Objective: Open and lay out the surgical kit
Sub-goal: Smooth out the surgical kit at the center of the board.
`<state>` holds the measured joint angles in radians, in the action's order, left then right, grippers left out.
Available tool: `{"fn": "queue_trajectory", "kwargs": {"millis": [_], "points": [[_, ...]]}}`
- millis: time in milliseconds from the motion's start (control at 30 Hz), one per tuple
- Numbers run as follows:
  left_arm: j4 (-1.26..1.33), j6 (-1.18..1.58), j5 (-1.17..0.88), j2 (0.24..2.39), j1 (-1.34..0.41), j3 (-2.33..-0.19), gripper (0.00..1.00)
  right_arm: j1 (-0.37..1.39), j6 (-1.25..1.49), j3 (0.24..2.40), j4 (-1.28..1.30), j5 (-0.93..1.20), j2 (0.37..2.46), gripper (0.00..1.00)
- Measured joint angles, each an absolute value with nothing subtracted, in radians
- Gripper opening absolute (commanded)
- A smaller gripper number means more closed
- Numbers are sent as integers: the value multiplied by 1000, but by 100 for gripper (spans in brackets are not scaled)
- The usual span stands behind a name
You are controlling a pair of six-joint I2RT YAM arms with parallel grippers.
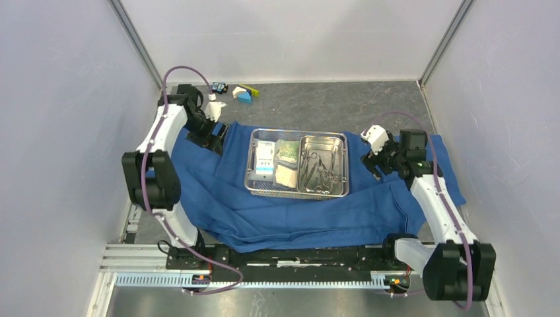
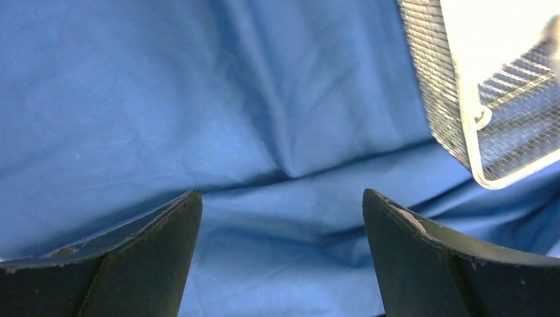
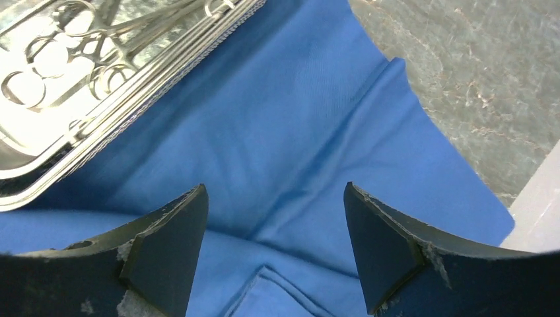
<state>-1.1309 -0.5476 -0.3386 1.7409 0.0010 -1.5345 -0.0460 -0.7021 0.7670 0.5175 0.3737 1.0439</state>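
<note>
Basically wire-mesh tray (image 1: 290, 193) long axis L-R on blue cloth (image 1: 218, 191) (instruments (image 1: 318, 168) near-far)

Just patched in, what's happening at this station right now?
The blue cloth wrap lies opened out on the table, with the wire-mesh tray sitting on it. Inside the tray, the steel pan on the right holds the scissors-like instruments, and the packets lie on the left. Nothing has been lifted out yet. The left gripper and the right gripper are both open and empty, over the cloth on either side of the tray.
</note>
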Motion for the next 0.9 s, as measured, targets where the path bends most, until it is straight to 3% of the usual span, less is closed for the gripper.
{"fn": "queue_trajectory", "kwargs": {"millis": [133, 333, 900], "points": [[-1090, -495, -254, 1842, 12, -1560, 96, -9, -637, 733, 393, 292, 1146, 79], [-1063, -412, -222, 2047, 56, -1790, 97, -8, -535, 735, 236, 164, 1306, 83], [-985, -34, -439, 2276, 203, -1874, 97, -10, -288, 892, 128, 44, 1635, 90]]}}
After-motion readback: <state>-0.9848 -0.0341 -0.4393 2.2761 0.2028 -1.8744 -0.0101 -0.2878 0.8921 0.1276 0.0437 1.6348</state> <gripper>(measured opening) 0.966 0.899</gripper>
